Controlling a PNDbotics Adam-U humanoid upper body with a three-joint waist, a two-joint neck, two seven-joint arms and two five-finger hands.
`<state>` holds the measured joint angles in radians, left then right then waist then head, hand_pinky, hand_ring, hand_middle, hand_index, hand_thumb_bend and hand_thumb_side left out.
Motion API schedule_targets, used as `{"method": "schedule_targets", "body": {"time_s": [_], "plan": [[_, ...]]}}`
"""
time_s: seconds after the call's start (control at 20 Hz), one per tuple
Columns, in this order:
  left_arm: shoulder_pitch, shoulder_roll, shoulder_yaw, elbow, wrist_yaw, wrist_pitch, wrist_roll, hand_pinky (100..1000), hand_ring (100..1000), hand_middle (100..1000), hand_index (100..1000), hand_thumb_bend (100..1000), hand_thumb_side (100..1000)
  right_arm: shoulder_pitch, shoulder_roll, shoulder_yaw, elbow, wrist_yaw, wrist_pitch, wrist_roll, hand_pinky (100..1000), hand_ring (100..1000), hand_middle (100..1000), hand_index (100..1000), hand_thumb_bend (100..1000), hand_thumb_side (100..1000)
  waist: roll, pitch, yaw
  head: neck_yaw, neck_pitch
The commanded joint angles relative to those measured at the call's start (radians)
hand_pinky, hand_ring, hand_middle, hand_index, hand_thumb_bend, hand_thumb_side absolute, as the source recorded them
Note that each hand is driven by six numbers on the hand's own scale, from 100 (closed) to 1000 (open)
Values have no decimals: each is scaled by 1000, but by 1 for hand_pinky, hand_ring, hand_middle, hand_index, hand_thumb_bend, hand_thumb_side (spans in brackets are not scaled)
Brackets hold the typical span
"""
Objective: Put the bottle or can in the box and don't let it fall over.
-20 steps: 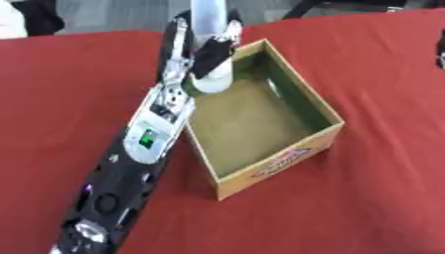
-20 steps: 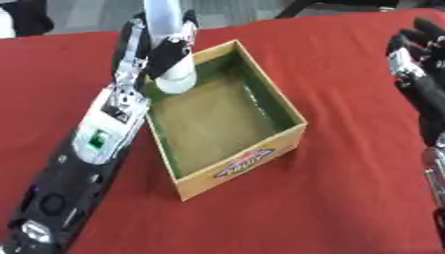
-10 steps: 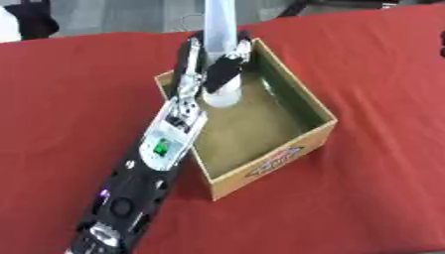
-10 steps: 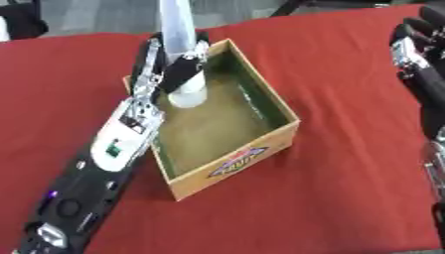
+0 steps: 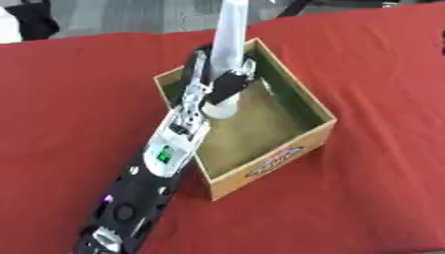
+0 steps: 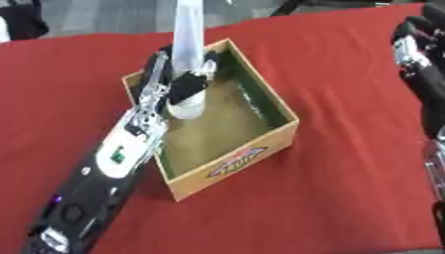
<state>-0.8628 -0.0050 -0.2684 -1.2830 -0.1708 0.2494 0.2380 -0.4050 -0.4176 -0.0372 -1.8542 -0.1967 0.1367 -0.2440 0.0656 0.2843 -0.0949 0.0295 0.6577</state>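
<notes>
My left hand curled around the pale bottle, bottle upright inside the cardboard box, my right hand at the right edge, its fingers unclear

Head cameras looking steeply down, close in

Both eyes are sharing the box on the red counter; the right eye is seemingly sitting slightly rightward.
</notes>
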Motion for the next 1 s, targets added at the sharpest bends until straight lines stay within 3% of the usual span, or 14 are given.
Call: {"method": "schedule_targets", "body": {"time_s": [0.05,0.2,0.55,1.0], "plan": [[-11,14,-1,-30,-25,1,-45,892,986,795,829,672,493,-11,-18,-13,-24,6,0,-8,949,913,850,934,135,420,-5,-26,3,-5,-7],[-7,20,6,-37,-44,14,-64,894,987,802,834,729,550,-9,-20,-15,-24,5,-1,-11,950,913,850,934,134,420,-4,-28,7,-7,-7],[9,40,13,-57,-47,38,-69,887,981,793,829,696,545,0,-27,-17,-22,7,-1,-13,950,913,850,933,132,422,-2,-34,24,-15,-6],[84,116,9,-146,-38,61,-90,888,979,789,831,673,530,21,-47,-24,-19,12,-3,-19,950,913,849,933,129,427,8,-44,55,-44,-5]]}}
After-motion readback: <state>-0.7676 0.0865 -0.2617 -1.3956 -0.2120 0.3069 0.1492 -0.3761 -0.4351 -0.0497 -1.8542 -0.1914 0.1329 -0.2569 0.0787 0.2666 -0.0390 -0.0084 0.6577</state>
